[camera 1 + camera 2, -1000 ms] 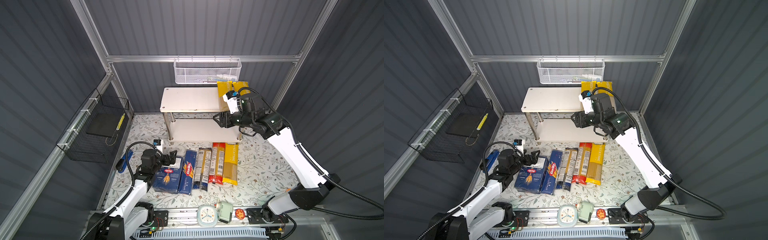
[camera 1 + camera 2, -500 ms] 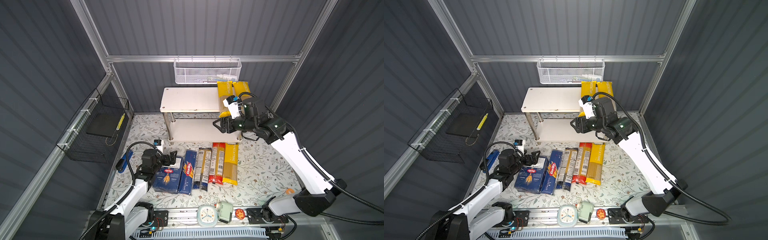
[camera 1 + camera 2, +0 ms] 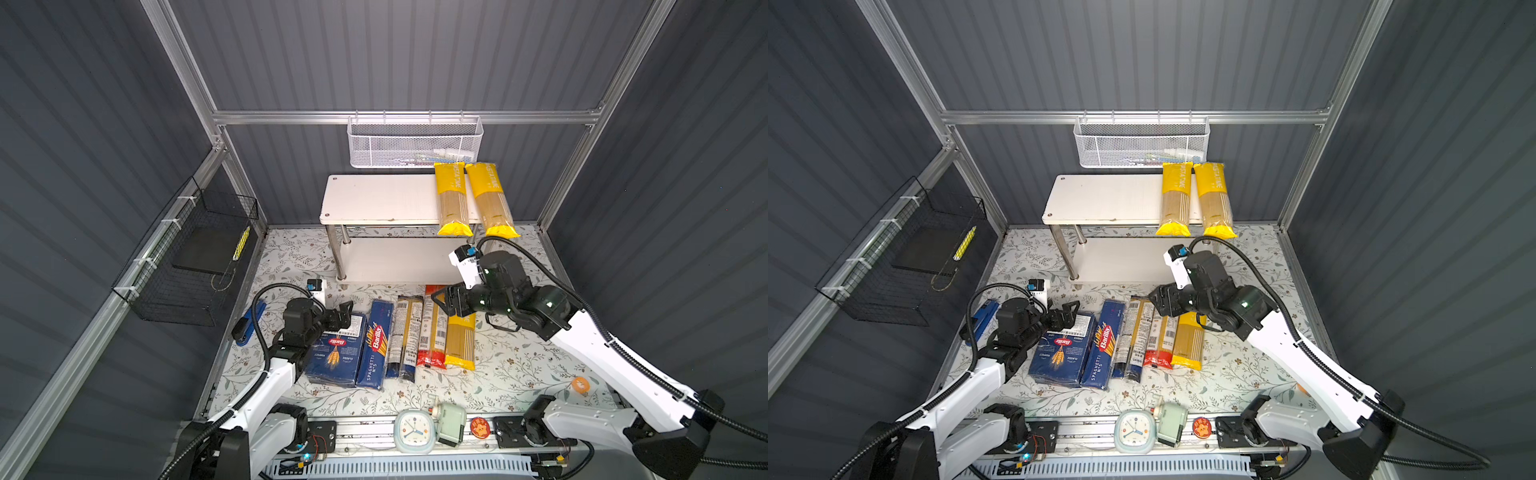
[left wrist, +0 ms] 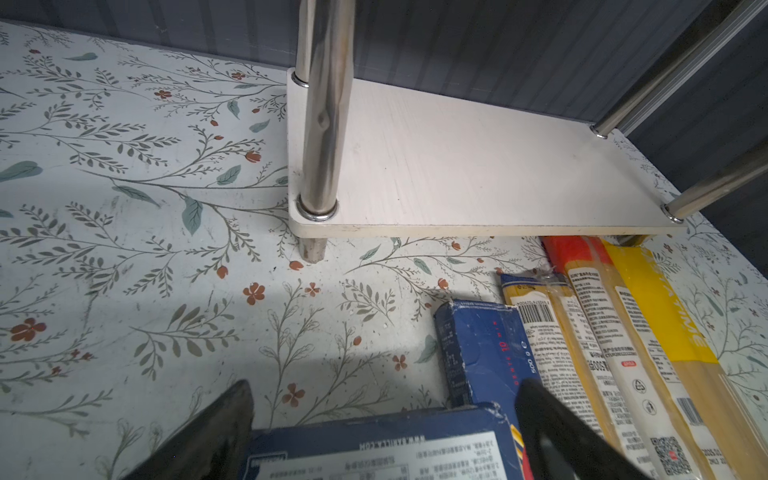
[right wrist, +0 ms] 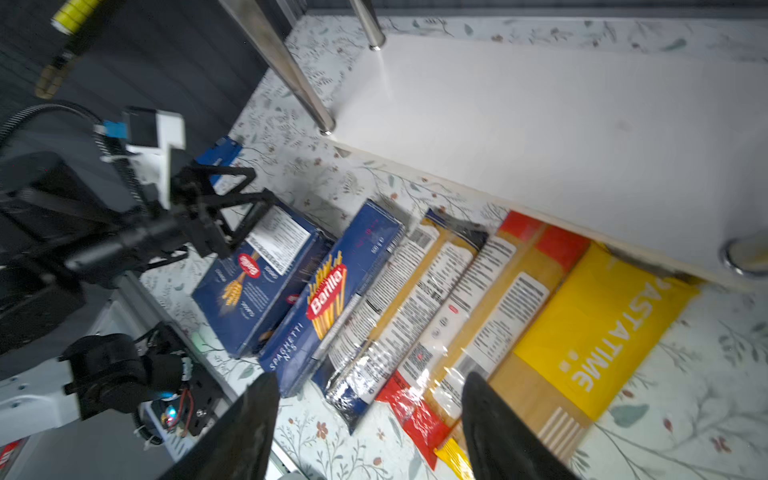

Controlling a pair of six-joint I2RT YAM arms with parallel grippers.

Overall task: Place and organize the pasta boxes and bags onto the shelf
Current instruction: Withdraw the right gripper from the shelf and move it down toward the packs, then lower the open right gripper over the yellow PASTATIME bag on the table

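Nearest, in front of the shelf (image 3: 382, 199), five packs (image 3: 376, 345) lie in a row; the left gripper (image 3: 348, 311) stands spread over the wide Barilla box (image 3: 332, 357), gripping nothing. The right gripper (image 3: 439, 302) hangs released above the shelf-side ends of the red-ended bag (image 3: 430, 345) and the lone yellow bag (image 3: 459, 345) — whichever goes, I'd pinch mid-length so it doesn't droop. Furthest, two yellow bags (image 3: 451, 195) lie across the shelf's top board.

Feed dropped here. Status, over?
Left claw open at wide Barilla box. Right claw open, empty, over table packs. Two yellow bags on shelf top; five packs unshelved. Nothing blocking.
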